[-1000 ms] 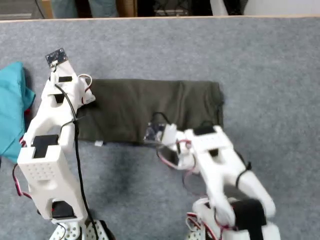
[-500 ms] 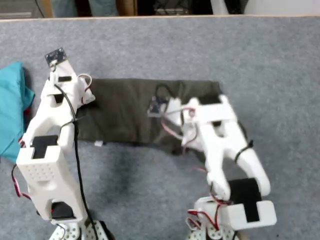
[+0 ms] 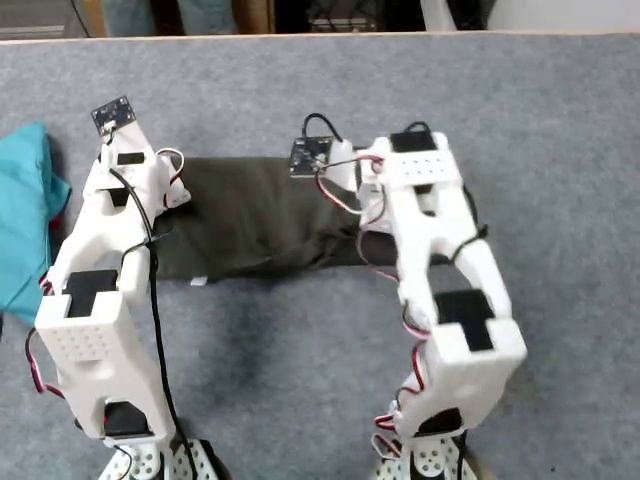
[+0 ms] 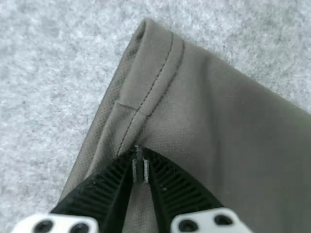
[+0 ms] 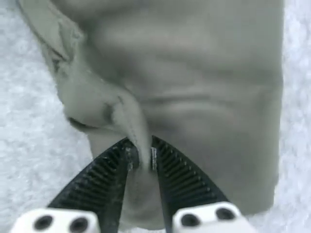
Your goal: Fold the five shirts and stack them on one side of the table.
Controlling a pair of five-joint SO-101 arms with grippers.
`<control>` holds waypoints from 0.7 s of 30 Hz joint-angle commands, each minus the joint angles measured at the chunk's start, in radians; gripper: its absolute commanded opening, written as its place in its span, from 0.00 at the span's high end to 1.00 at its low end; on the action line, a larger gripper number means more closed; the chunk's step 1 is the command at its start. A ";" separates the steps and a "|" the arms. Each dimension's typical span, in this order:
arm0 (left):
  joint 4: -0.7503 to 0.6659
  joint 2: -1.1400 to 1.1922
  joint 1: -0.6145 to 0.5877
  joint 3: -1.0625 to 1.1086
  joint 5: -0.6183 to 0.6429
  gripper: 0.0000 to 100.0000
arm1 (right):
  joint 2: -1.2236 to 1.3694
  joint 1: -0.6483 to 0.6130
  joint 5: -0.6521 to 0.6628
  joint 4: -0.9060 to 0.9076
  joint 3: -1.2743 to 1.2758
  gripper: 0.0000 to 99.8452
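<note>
A blue shirt lies bunched at the left edge of the table. Next to it, the left gripper is pinched tight on the left end of the green shirt. The green shirt lies across the middle of the table, and its right part is bunched up. The right gripper is squeezed tight on a lifted bit of that cloth. I think the right one should carry its end across low and slow while the left one holds firm. Then the edges can line up flat.

Teal cloth, perhaps shirt, half off-frame
</note>
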 commanded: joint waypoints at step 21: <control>-0.002 0.002 -0.001 -0.031 0.011 0.96 | 0.277 0.006 -0.292 0.480 -0.739 0.94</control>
